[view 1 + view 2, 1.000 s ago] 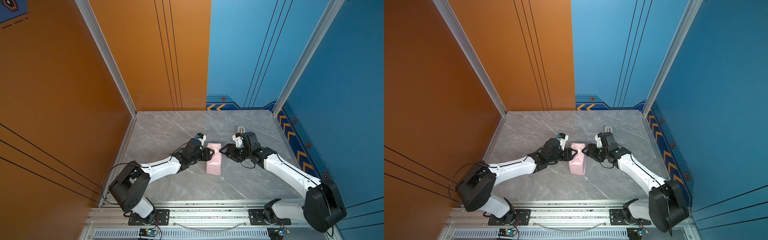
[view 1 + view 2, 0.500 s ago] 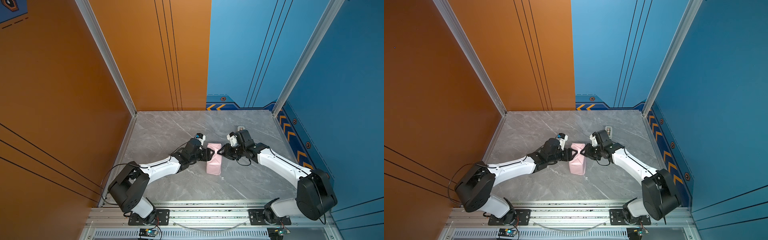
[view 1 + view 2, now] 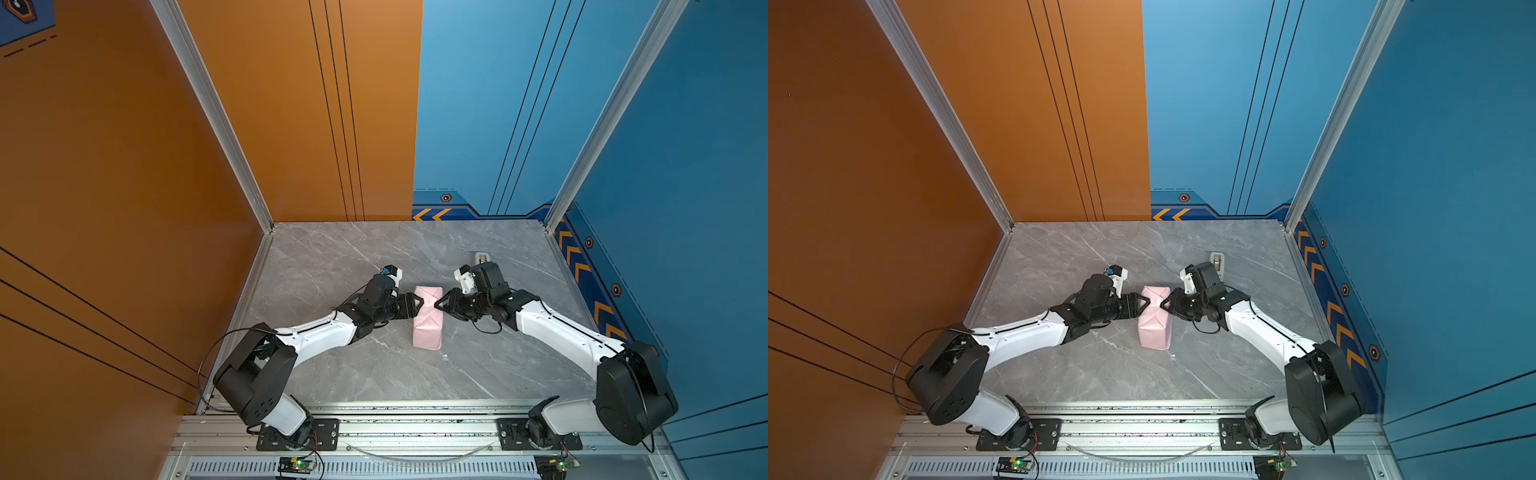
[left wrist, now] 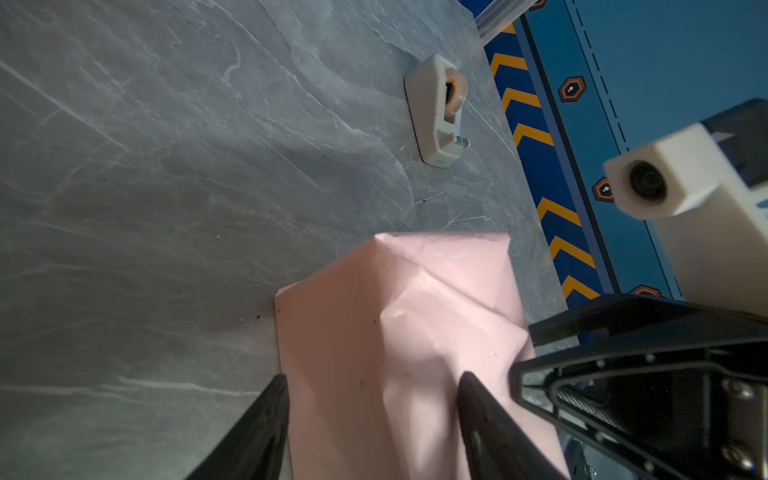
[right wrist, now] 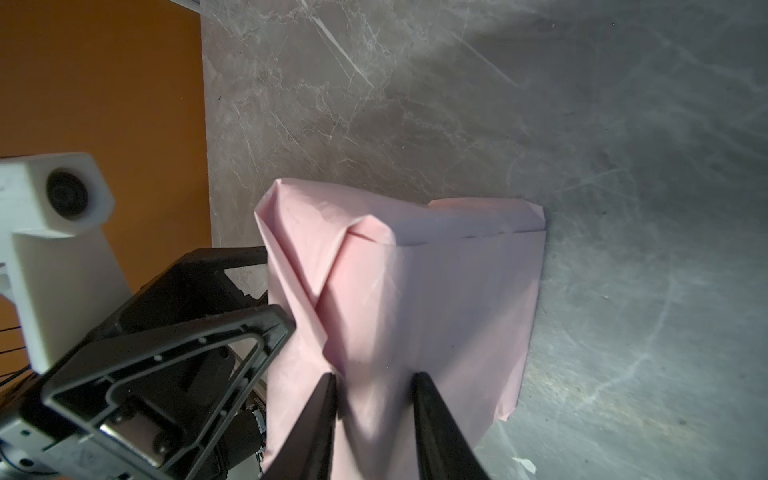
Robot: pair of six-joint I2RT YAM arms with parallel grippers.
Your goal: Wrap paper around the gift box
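Observation:
The paper (image 3: 428, 318) (image 3: 1155, 320), pale pink side out, is folded into a creased oblong parcel lying mid-table. The gift box is hidden inside it. My left gripper (image 3: 419, 304) (image 4: 372, 376) is at the parcel's far left side, open, its fingers (image 4: 278, 399) straddling that end with a gap around the paper. My right gripper (image 3: 438, 303) (image 5: 376, 374) faces it from the right and is shut on a puckered fold of the paper (image 5: 399, 299) at the same end.
A small beige tape dispenser (image 3: 482, 258) (image 4: 436, 110) stands behind the right wrist, near the back right. Orange wall on the left, blue walls behind and right. A metal rail (image 3: 415, 419) runs along the front edge. A scrap of tape (image 5: 524, 463) lies by the parcel.
My right gripper has moved left to the parcel and shut on a fold of paper. My left gripper's jaws have widened a little at the parcel's other side.

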